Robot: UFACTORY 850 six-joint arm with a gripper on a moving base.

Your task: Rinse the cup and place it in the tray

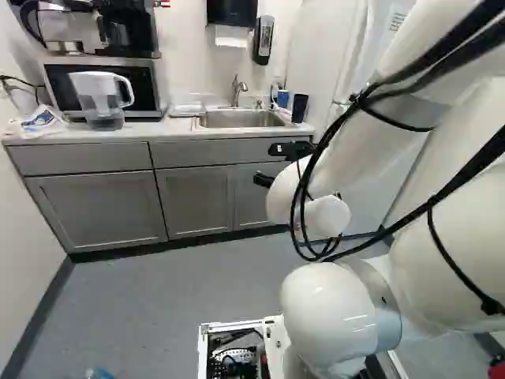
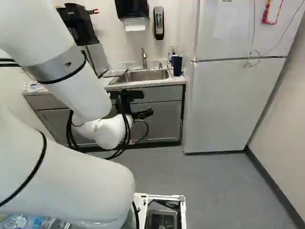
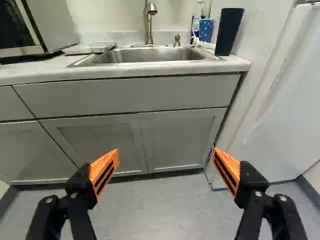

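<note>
Dark cup (image 3: 229,32) stands beside the sink (image 3: 150,55); the claw (image 1: 266,164) gapes wide, empty.

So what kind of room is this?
Likely a small kitchen or break room: a stainless steel sink set into the counter, a tall white refrigerator beside it, and a clear water pitcher with a white handle.

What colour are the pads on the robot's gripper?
Bright orange with black stripes, seen best in the wrist view.
</note>
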